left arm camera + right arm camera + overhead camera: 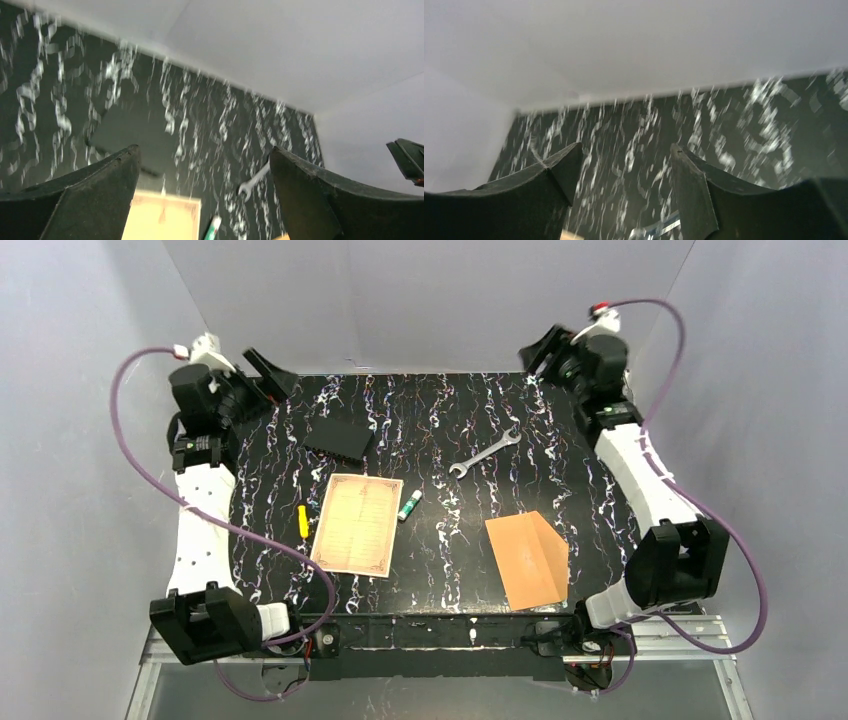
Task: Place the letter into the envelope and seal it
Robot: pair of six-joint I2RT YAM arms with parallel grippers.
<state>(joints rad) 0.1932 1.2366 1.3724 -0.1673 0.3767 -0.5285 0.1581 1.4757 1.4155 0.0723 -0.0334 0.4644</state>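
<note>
The letter point(357, 524), a cream sheet with an ornate darker border, lies flat left of the table's middle; its top edge point(162, 218) shows in the left wrist view. The envelope point(527, 560), orange-brown, lies near the front right with its flap side folded up. My left gripper point(268, 370) is raised at the back left corner, open and empty, far from the letter. At the back right corner my right gripper point(535, 348) is raised too, its jaws apart with nothing between them point(624, 152).
A flat black rectangular object point(339, 437) lies behind the letter. A silver wrench point(485, 452) rests right of centre. A small green-and-white tube point(409, 505) sits beside the letter's right edge, a yellow marker point(303, 521) beside its left. Grey walls enclose the table.
</note>
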